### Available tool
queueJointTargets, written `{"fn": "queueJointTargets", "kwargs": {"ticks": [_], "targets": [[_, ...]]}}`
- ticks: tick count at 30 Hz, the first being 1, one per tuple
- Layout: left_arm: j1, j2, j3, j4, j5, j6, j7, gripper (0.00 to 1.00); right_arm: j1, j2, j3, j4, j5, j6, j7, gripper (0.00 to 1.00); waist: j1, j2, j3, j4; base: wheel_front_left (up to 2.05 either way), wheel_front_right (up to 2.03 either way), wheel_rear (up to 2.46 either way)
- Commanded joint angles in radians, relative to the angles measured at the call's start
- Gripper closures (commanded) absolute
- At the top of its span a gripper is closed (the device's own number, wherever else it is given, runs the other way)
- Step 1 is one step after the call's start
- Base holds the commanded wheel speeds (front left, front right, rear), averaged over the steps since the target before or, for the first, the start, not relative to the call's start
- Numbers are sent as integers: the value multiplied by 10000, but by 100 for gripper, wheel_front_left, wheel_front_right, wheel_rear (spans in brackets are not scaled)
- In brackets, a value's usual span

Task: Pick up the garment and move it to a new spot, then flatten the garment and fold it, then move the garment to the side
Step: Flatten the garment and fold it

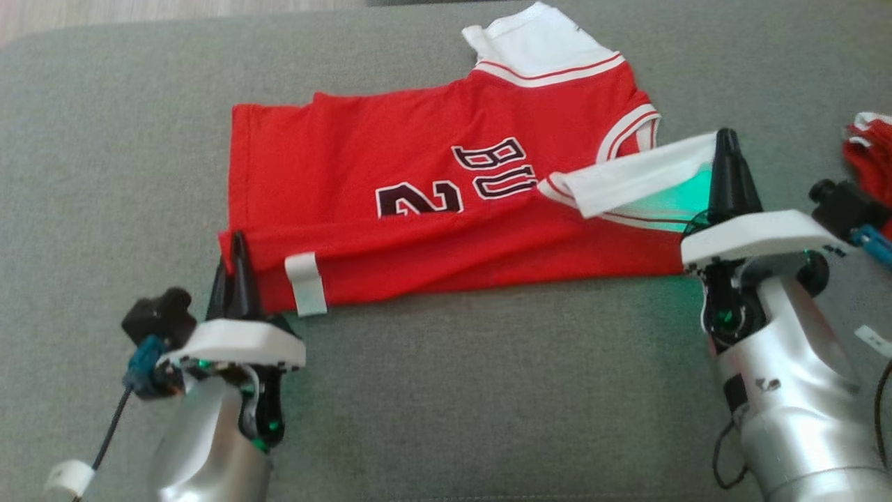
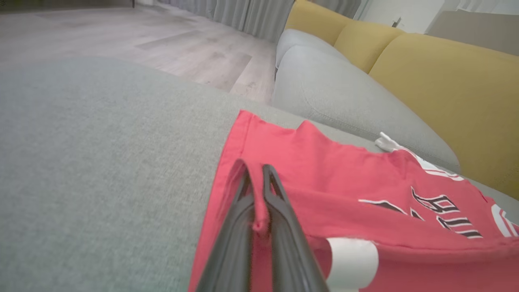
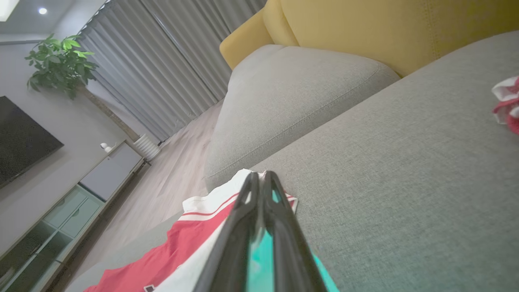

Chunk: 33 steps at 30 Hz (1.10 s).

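Slip is the thing to be watched for here: the garment (image 1: pixel 390 160) is pinched at just two small points. The left end effector (image 1: pixel 235 244) is closed on a thin fold of red hem at the corner. Only a sliver of mesh is seen between its fingers (image 2: pixel 235 235) in the left wrist view, so a sharp pull could see it dragged free. The right end effector (image 1: pixel 727 139) is clamped on the white trim, which is raised off the cloth below. If the two arms are lifted unevenly, the fold could be skewed or the layers bunched. A second red-and-white heap (image 1: pixel 871 146) lies near the outer side of the right end effector and could be snagged by that wrist.

Now position: the garment is spread on the grey cushion (image 1: pixel 104 139), stretched between the two end effectors, its body lying ahead and inward of the left fingertips and to the left of the right fingertips. The lettering sits ahead and inward of the left end effector, and the white tag (image 1: pixel 305 282) is just beside it on its inner side.
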Motion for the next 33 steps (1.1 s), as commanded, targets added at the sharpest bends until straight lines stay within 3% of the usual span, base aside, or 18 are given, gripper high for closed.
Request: {"fn": "queueJointTargets", "kwargs": {"ticks": [1,7,16,24,26,33], "targets": [[-315,134,370,-462,265,108,-53,0,-308,117,105,-216,-95,-7,-136,0,-3,0,69,77,0,0,0],[316,133,534,-1235,1658,376,-53,0,44,125,-323,-1298,-2125,-7,-156,0,-3,0,89,100,0,0,0],[1203,133,205,-804,1774,258,-53,0,1858,215,-564,-2072,-4240,-7,-159,0,-3,0,132,-57,0,0,0],[830,133,156,65,2284,627,-53,0,2066,250,-533,-1483,-5307,-7,-159,0,-3,0,371,-172,0,0,0],[538,133,183,817,2383,897,-53,0,1872,256,-637,-959,-5782,-7,-160,0,-3,0,451,-183,0,0,0],[367,133,143,1590,2420,1212,-53,0,1533,261,-752,10,-5756,-7,-160,0,-3,0,538,-136,0,0,0]]}}
